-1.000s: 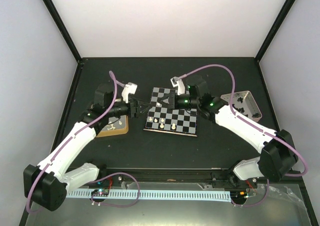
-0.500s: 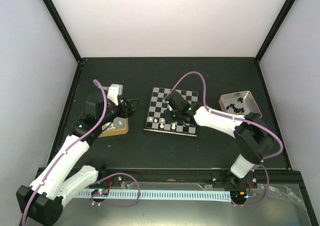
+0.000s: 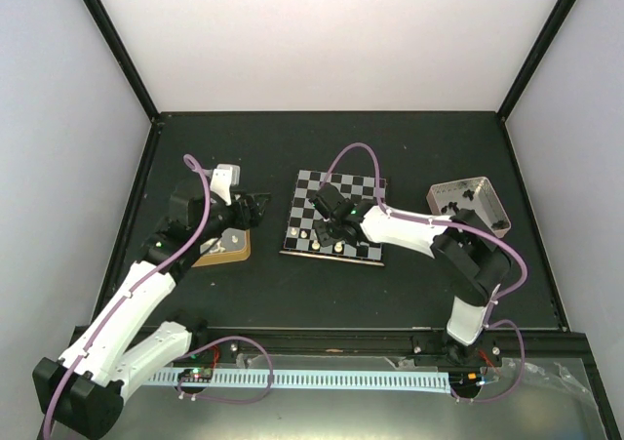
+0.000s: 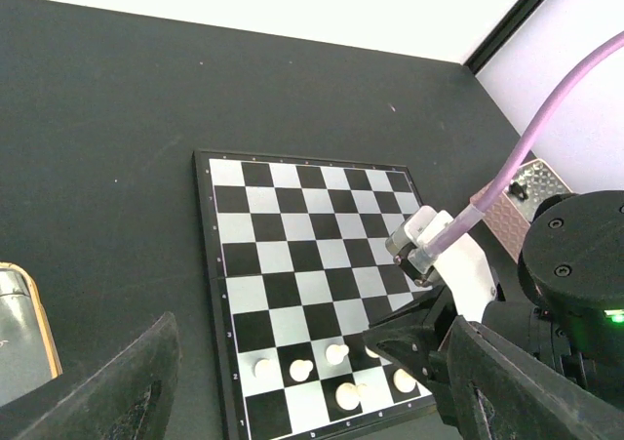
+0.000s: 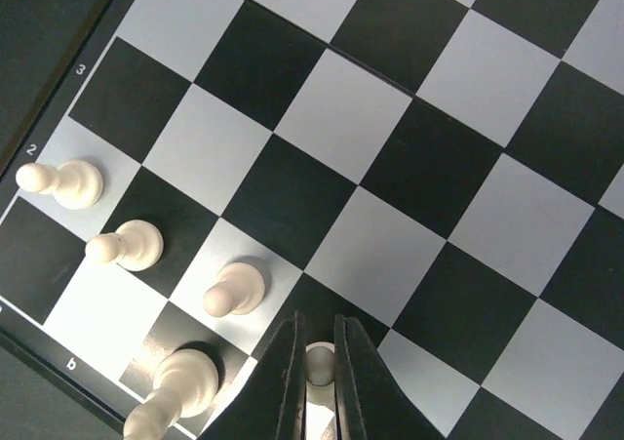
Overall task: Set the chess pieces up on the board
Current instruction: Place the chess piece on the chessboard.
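On a matte black table (image 3: 409, 147) boxed by plain white walls (image 3: 331, 40) and black frame posts (image 3: 112, 45), two arms work a chess set. Board (image 3: 322, 191) lies flat at table centre, turned slightly from the near edge. Right gripper (image 5: 319, 323) hangs low over the board's near rows, fingers pinched tight on a cream-white piece (image 5: 319, 362), approx. above a pale square. Four more cream-white pieces (image 5: 127, 247) stand upright in the board's near-left corner, beside the rank nos. printed on its rim. Left gripper (image 3: 255, 206) hovers off the board's left side w/ jaws wide apart, nothing between them, above a gold-sided tin (image 3: 222, 250). At right, well apart from the board, a pinkish-silver tin (image 3: 485, 188) holds black pieces (image 3: 456, 204); count too small to tell.
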Available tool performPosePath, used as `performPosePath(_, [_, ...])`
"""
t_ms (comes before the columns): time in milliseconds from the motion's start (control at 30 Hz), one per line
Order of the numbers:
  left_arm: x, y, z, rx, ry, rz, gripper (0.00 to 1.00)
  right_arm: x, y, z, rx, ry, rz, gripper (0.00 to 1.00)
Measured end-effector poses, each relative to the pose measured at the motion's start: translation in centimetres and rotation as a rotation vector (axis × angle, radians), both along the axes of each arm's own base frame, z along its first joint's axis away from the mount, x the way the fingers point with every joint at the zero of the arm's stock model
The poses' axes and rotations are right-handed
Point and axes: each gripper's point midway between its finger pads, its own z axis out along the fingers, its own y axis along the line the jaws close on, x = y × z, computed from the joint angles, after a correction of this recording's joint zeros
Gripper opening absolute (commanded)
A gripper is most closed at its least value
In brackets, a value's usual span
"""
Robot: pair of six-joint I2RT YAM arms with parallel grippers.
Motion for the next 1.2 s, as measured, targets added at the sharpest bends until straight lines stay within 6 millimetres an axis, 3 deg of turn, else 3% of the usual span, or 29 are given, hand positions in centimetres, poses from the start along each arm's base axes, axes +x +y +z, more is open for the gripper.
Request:
performPosePath(367, [0.1,0.0,-0.6,0.007,0.016,0.0,0.77,0.4,0.0,-1.0,-0.04,0.007,-0.002,0.13])
performPosePath(833, [0.2,0.0,-0.9,0.012,0.026,0.003,0.77,0.3,0.1,-0.3,-0.036,0.015,0.004,0.24])
performPosePath(1033, [0.5,0.7,-1.3,0.022,0.044,0.052,0.77,0.2,-0.1,3.3,0.02,-0.028,-0.014,0.28])
performPosePath(1200, [0.8,2.5,-3.5,0.06,0.141,0.158,0.76,0.3,-0.4,7.8,0.11,-0.095,-0.055,0.29])
